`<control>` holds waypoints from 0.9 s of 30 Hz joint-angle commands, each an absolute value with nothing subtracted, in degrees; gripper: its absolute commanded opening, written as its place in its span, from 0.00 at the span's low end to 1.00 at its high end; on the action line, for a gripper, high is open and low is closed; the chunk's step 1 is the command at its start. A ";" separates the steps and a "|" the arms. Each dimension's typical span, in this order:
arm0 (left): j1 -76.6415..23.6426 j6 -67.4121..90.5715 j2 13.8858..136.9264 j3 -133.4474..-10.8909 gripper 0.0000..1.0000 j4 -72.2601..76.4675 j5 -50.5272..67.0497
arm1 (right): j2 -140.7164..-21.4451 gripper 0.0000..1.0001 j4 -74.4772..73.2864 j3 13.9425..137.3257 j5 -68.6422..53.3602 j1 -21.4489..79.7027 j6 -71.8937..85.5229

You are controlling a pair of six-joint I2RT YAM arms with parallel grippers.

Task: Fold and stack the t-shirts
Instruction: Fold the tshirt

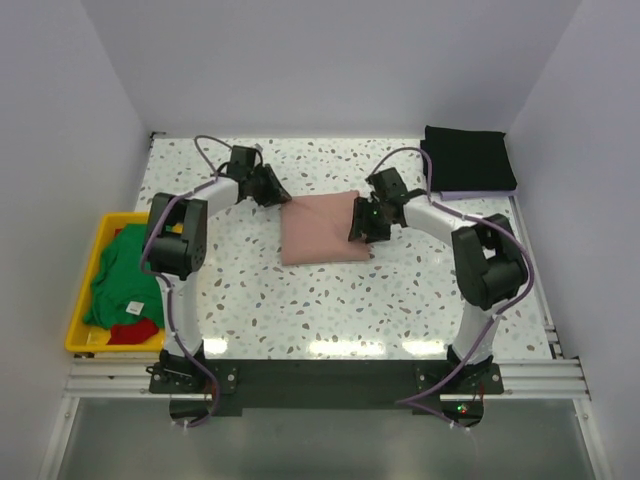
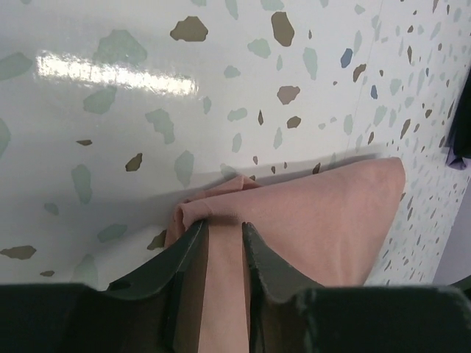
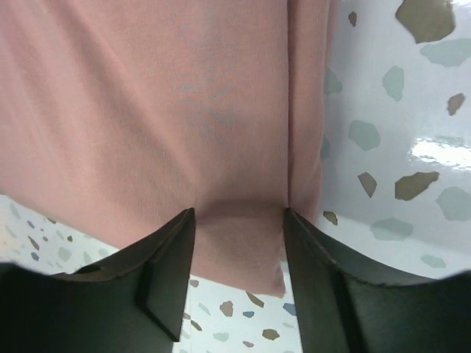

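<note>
A pink t-shirt [image 1: 320,232] lies folded into a rectangle at the middle of the table. My left gripper [image 1: 275,192] is at its far left corner. In the left wrist view the gripper [image 2: 224,224] is slightly open over the edge of the pink shirt [image 2: 324,220]. My right gripper [image 1: 362,225] sits over the shirt's right edge. Seen from the right wrist, that gripper [image 3: 239,213] stands open, its fingers straddling the shirt's [image 3: 147,110] edge with cloth flat beneath them.
A stack of folded dark shirts [image 1: 468,158] rests at the far right corner. A yellow bin [image 1: 85,290] on the left holds green clothes [image 1: 125,275] and a red one [image 1: 135,331]. White walls close in the table on three sides.
</note>
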State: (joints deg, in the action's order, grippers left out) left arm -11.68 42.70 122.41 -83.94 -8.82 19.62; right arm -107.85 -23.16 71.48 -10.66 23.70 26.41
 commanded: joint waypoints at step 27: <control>-37.26 41.31 120.23 -77.52 0.05 -11.34 11.78 | -121.02 0.66 -20.92 89.04 -18.98 15.47 24.17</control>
State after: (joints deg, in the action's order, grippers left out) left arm -36.40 41.41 119.04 -78.48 -10.81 13.37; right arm -120.81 -23.03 87.85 -16.58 15.03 25.21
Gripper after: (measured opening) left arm 0.055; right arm 0.655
